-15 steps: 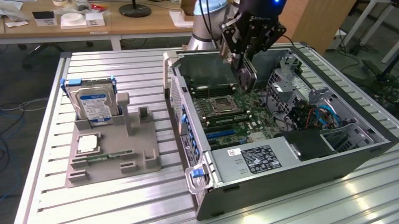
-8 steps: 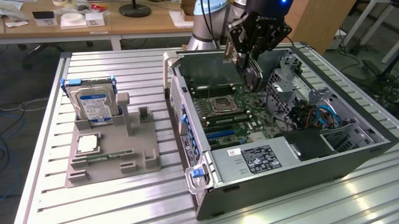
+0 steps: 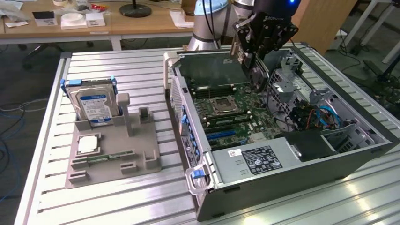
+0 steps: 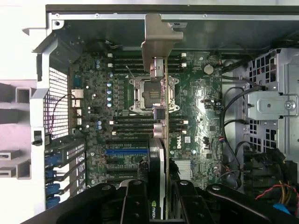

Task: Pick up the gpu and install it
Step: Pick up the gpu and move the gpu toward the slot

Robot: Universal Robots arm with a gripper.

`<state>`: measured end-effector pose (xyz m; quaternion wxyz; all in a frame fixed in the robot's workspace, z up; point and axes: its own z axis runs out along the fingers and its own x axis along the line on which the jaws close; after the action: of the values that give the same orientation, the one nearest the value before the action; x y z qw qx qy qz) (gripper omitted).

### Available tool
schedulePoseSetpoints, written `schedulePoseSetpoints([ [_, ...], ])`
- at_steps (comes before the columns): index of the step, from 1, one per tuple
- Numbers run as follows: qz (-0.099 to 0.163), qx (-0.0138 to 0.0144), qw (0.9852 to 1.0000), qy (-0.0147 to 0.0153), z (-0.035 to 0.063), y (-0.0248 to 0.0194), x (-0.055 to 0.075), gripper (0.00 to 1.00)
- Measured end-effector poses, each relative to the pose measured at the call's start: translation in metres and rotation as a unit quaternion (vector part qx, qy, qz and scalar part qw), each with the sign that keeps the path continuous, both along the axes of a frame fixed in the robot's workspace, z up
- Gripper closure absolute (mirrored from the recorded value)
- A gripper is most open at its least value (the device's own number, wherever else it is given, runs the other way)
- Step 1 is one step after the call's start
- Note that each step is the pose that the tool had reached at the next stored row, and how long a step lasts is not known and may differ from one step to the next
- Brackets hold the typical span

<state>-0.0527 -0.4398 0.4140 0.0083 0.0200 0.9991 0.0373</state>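
jaws pinch the thin black gpu point(image 4: 161, 177) edge-on; silvery bracket point(image 4: 159, 37) over green motherboard point(image 4: 201, 107).

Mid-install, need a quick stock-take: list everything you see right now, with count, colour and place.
computer case: one, grey, open, exterior view's right
motherboard: one, green, inside the computer case
gpu: one, black, silvery bracket, edge-on above the motherboard
hard drive: one, silver, blue label, upright in the holder
processor: one, silver, flat on the holder
memory stick: one, green, in the holder
holder: one, grey, exterior view's left
table: one, silvery, slotted
gripper: one, black, shut on the gpu
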Motion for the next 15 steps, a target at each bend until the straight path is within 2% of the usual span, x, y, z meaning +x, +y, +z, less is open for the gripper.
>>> schedulePoseSetpoints([
  [15, 0.0, 0.0, 1.0, 0.0, 0.0, 0.0, 0.022, 0.73],
])
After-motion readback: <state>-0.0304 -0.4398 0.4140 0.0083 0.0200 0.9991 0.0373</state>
